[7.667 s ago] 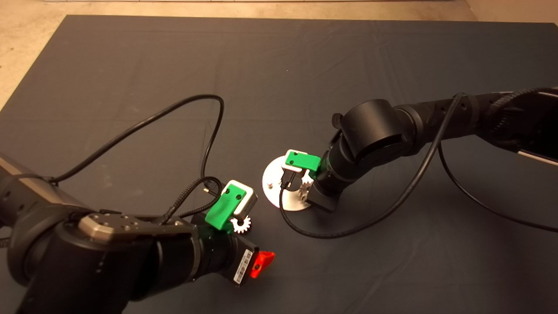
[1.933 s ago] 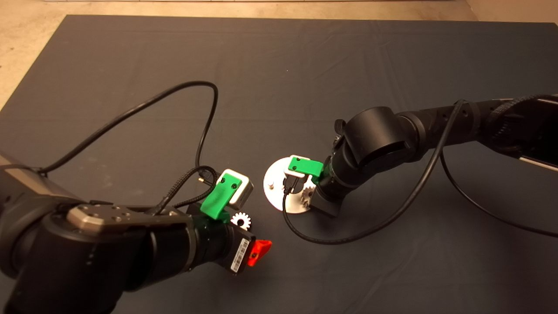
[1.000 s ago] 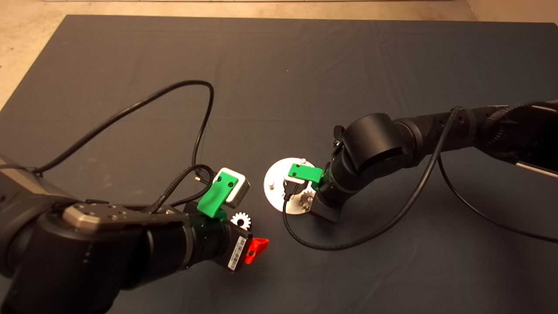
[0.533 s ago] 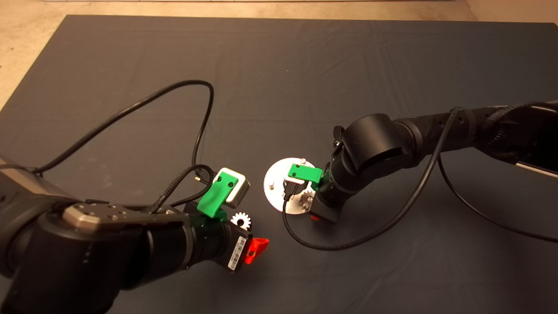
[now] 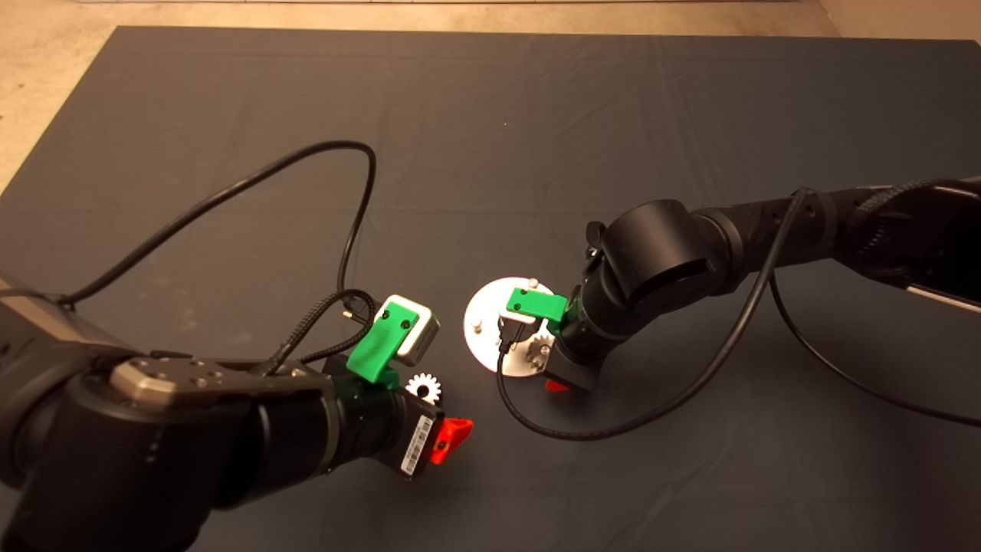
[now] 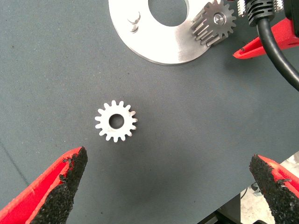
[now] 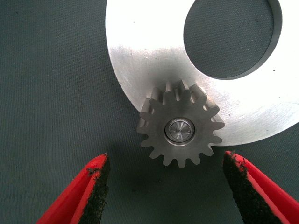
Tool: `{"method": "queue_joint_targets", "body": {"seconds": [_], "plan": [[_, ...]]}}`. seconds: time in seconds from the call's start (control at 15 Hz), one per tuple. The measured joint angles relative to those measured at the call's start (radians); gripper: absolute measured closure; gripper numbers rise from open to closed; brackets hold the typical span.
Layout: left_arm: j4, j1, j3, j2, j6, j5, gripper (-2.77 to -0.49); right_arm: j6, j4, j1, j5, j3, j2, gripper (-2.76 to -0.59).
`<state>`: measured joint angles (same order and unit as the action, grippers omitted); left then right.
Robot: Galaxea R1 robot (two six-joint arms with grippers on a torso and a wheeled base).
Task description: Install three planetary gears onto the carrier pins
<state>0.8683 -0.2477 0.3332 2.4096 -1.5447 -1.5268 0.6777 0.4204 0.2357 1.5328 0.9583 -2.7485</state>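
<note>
Two black arms are seen from above on a dark mat, with tan floor past its edge. The left gripper is spread wide over a loose gear lying flat near the silver disc. The right gripper is opening around a gear seated on a pin.

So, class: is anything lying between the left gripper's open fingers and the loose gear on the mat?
Nothing visible. The left gripper hangs open over the loose gear, with only bare mat between them.
</note>
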Motion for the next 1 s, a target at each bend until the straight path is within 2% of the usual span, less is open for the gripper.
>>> {"method": "queue_joint_targets", "body": {"seconds": [0.33, 0.8, 1.0], "plan": [[0.0, 0.0, 0.0, 0.0, 0.0, 0.0, -2.51, 0.0, 0.0, 0.0, -0.001, -0.013, 0.002, -2.05], [0.0, 0.0, 0.0, -0.006, 0.0, 0.0, -2.51, 0.008, 0.0, 0.0, -0.002, -0.015, 0.011, -2.05], [0.0, 0.0, 0.0, -0.006, 0.0, 0.0, -2.51, 0.026, 0.0, 0.0, -0.002, -0.015, 0.011, -2.05]]}}
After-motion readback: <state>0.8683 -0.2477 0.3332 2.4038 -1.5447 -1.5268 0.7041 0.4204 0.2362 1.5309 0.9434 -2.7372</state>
